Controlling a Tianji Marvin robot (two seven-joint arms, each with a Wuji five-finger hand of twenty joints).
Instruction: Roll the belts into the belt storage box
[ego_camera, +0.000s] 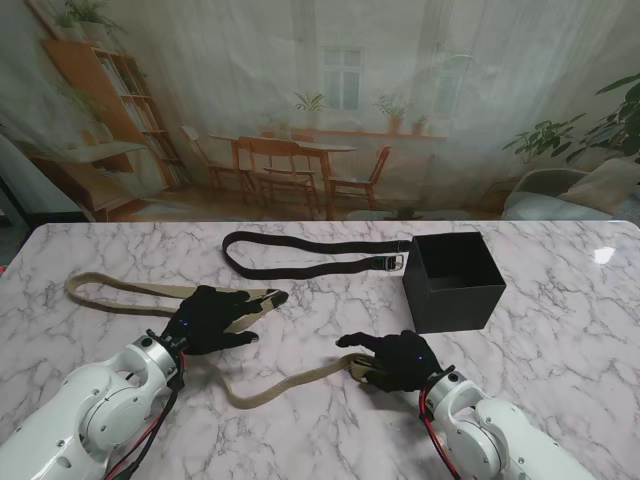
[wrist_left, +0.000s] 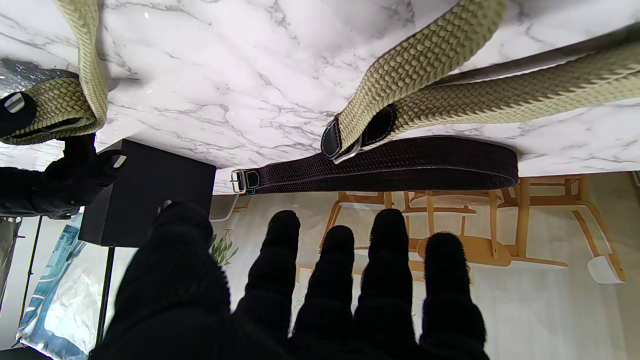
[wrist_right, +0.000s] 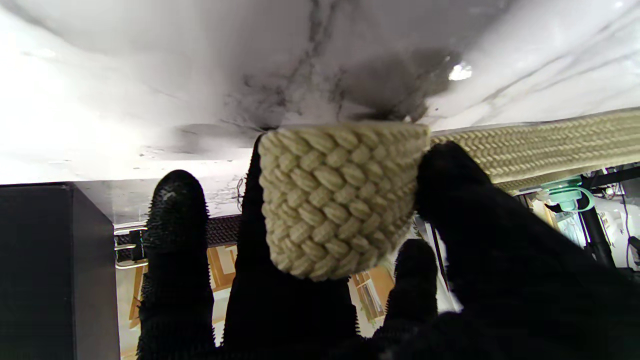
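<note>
A tan woven belt (ego_camera: 160, 292) lies across the left half of the marble table and curves to my right hand. My right hand (ego_camera: 398, 360) is closing on a small roll of its end (wrist_right: 340, 200), between thumb and fingers. My left hand (ego_camera: 212, 318) hovers over the belt's middle, fingers (wrist_left: 330, 280) spread, holding nothing. The tan belt's dark-tipped end (wrist_left: 350, 137) lies just past those fingers. A black belt (ego_camera: 300, 257) lies farther from me, its buckle (ego_camera: 395, 262) beside the open black storage box (ego_camera: 455, 280).
The black box's wall (wrist_right: 45, 270) stands close to my right hand. The marble table's far edge (ego_camera: 320, 224) meets a printed room backdrop. Bare marble (ego_camera: 560, 330) lies to the right of the box.
</note>
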